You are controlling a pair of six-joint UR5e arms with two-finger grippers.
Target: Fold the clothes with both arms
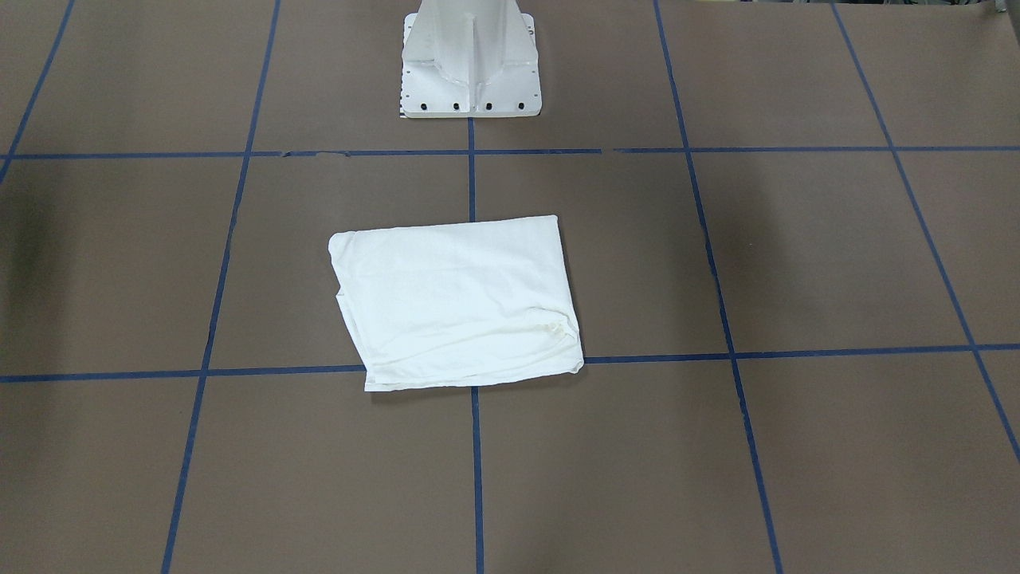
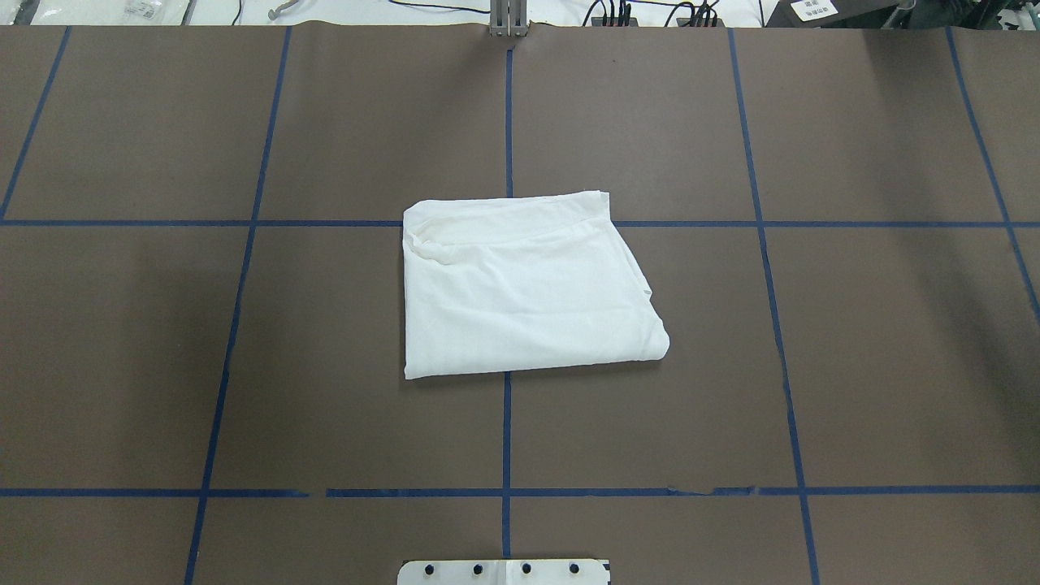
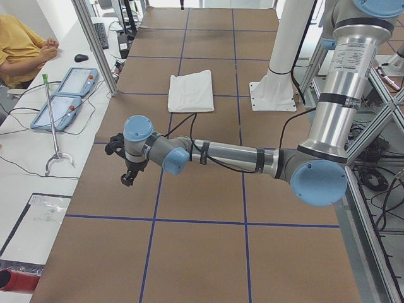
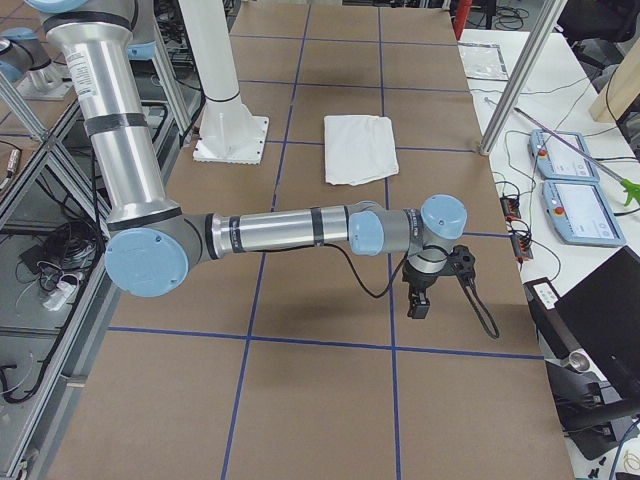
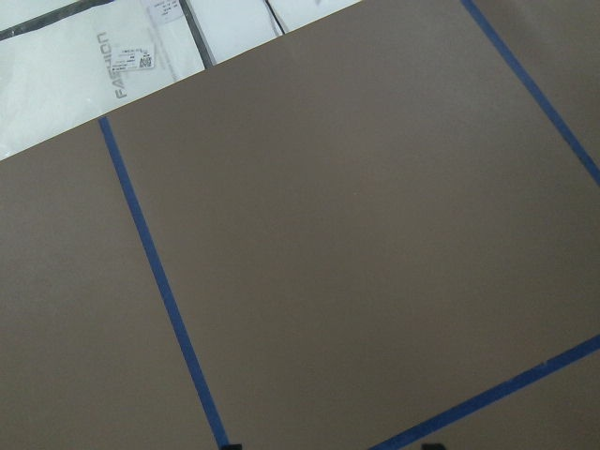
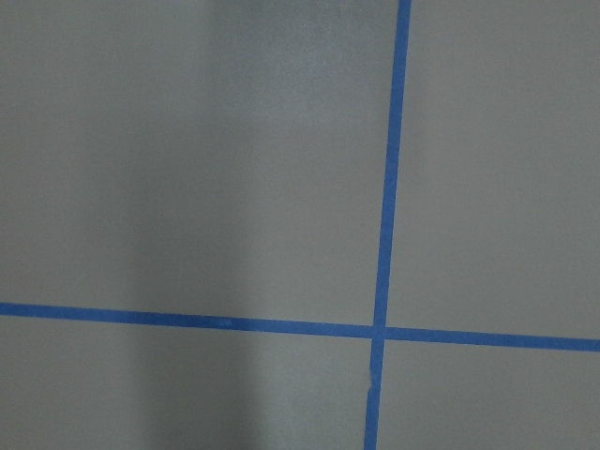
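The left gripper (image 3: 129, 175) hangs over bare brown table (image 3: 202, 208) with nothing visibly in it; its jaws stand mostly open, though whether they are moving cannot be told. The right gripper (image 4: 418, 298) hangs likewise at the opposite end, its jaws fully open. Well away from both, about midway between them, the white shirt (image 2: 524, 288) lies as a compact folded rectangle, plain side up. The folding looks finished. Any further half-fold would need both grippers to travel inward to one of its edges.

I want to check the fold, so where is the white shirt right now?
In the overhead view the folded white shirt lies flat at mid-table, over a crossing of the blue tape lines, straight ahead of the white pedestal base.
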